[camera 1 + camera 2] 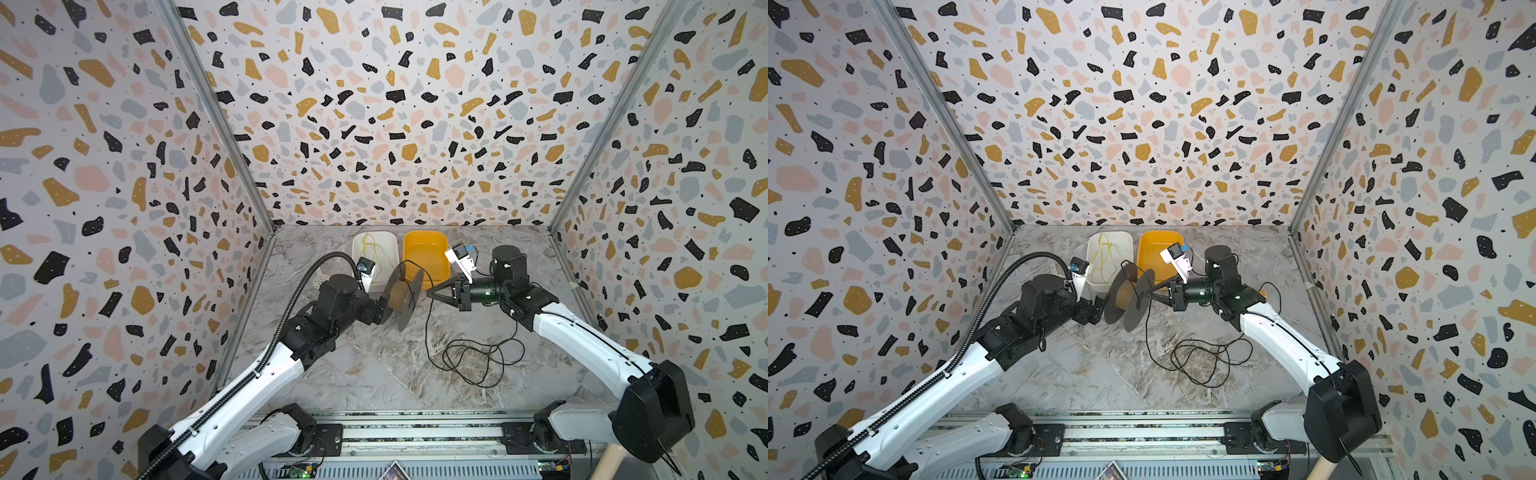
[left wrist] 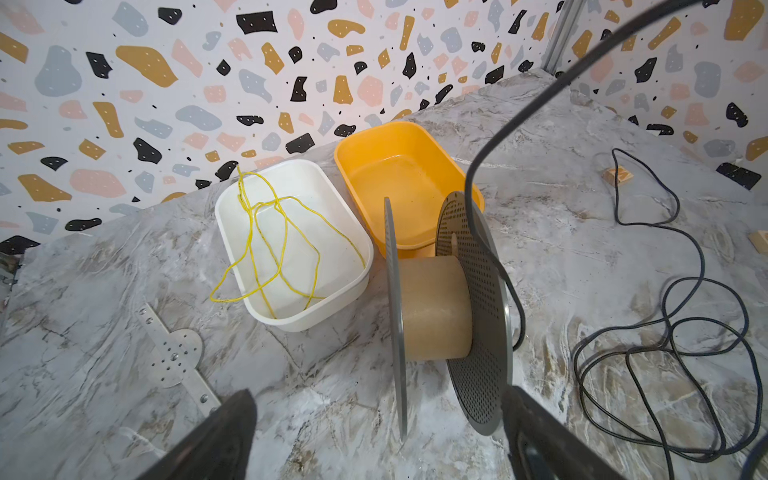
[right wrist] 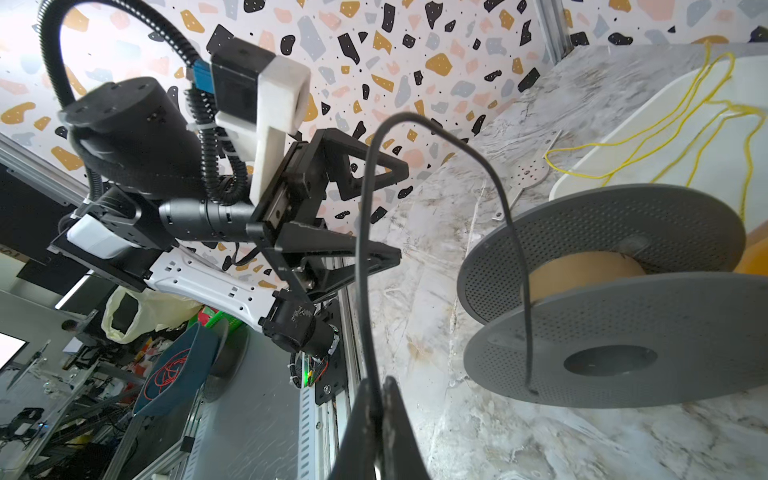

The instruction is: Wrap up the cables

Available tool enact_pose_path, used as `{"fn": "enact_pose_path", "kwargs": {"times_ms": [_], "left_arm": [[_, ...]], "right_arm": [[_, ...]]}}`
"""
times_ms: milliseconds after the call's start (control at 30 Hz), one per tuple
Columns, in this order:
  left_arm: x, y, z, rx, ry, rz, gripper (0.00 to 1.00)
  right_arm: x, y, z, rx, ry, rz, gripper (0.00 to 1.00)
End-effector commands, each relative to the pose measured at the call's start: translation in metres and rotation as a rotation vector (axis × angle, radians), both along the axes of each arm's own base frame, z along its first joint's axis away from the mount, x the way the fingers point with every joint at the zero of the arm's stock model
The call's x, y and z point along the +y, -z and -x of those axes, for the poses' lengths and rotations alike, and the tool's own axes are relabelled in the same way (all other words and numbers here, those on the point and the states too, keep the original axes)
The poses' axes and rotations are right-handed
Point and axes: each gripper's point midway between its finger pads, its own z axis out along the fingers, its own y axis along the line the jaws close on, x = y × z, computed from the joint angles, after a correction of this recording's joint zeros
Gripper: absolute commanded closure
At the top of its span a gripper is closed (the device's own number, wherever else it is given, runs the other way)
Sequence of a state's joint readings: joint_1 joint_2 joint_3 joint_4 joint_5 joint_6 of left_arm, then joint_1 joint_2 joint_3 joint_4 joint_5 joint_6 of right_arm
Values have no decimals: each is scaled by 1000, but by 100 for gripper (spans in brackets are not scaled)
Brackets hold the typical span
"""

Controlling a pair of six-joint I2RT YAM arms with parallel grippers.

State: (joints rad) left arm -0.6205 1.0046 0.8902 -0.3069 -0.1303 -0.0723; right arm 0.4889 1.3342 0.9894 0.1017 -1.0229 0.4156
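Right wrist view: the right fingers (image 3: 361,428) pinch the cord (image 3: 365,249), which arcs onto the spool (image 3: 615,332). Its core (image 3: 582,270) is bare and most cord lies looped on the counter (image 3: 415,299), so winding has barely begun. The left fingers (image 3: 324,245) gape, empty.

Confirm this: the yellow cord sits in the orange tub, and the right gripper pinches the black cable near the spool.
Wrong tub: the left wrist view shows the yellow cord in the white tub. The right gripper does pinch the black cable near the spool.
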Motion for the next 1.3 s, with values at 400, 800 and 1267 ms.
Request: {"fn": "enact_pose_path", "kwargs": {"times_ms": [400,800,1267], "left_arm": [[6,-14,-1,-44,-20,53,7],[13,-5,-3,-53,-52,66,9],[-14,20,-19,47,1,81,9]], "right_arm": [[23,-65,34,-31,-79,-106,100],[34,-31,15,68,-24,-85,100],[14,20,-14,142,33,-25,100]]}}
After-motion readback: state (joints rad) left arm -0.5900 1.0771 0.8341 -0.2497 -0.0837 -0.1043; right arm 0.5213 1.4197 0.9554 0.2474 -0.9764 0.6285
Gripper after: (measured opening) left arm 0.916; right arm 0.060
